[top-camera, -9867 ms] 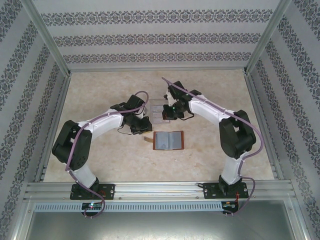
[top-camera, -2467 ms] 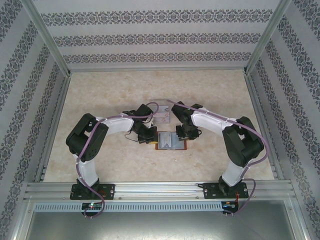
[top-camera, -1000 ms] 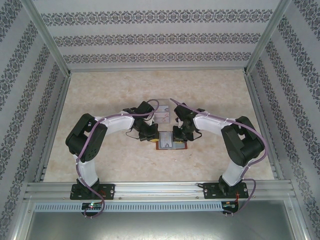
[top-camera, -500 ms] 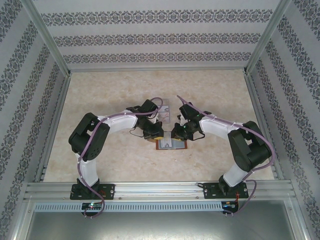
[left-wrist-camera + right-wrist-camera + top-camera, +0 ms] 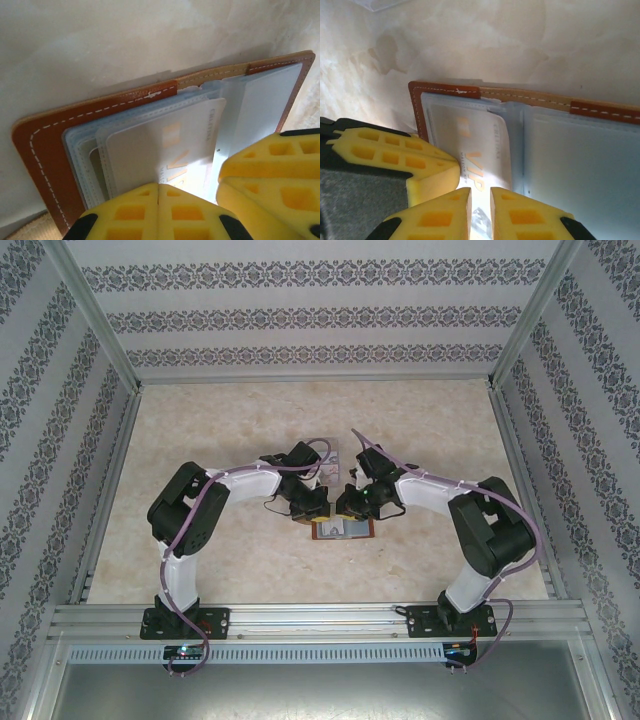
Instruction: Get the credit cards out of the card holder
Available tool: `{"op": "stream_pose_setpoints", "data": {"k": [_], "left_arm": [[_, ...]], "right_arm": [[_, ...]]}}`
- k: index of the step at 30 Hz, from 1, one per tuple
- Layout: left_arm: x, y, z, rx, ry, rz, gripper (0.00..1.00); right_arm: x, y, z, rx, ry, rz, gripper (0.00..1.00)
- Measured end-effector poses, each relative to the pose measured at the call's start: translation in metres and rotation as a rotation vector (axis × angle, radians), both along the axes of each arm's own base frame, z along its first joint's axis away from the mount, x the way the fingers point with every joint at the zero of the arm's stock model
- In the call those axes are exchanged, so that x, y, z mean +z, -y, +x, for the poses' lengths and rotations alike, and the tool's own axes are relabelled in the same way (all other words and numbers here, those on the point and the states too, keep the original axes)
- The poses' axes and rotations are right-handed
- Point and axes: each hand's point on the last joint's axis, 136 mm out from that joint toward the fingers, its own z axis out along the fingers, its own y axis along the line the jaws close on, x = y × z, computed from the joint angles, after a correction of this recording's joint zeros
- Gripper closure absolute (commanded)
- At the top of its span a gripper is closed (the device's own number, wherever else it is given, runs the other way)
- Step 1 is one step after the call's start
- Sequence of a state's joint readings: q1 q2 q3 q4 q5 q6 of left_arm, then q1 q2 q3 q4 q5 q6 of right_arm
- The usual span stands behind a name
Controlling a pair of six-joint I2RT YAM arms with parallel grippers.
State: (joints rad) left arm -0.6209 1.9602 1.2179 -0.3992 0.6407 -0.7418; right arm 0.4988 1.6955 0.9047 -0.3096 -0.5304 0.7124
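Right gripper (image 5: pixel 480 192): jaws part open, not yet pinching the near end of the top credit card (image 5: pixel 482 145), judged ready to draw it from its pocket. Left gripper (image 5: pixel 158 189), at its 9 o'clock: jaws closed together, tips pressed on the card holder (image 5: pixel 45 145), judged to pin it against that pull. The holder lies open, pockets up, on the table (image 5: pixel 220 430), long axis 9 to 3 from overhead. In the right wrist view the card runs 12 to 6, free end at 6.

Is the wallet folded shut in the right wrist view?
No, the wallet lies open, with its pale inner pockets and a card printed VIP facing up.
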Motion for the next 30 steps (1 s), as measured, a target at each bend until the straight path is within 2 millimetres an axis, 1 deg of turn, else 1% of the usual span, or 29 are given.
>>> {"op": "stream_pose_setpoints", "data": {"k": [6,24,30], "left_arm": [[0.000,0.000,0.000,0.000,0.000,0.000,0.99],[0.000,0.000,0.000,0.000,0.000,0.000,0.99],[0.000,0.000,0.000,0.000,0.000,0.000,0.99]], "right_arm": [[-0.008,-0.001,-0.002,0.004,-0.023,-0.002,0.81],[-0.011,0.009,-0.001,0.009,-0.012,-0.068,0.81],[-0.009,0.009,-0.001,0.007,-0.011,-0.074,0.81]]}}
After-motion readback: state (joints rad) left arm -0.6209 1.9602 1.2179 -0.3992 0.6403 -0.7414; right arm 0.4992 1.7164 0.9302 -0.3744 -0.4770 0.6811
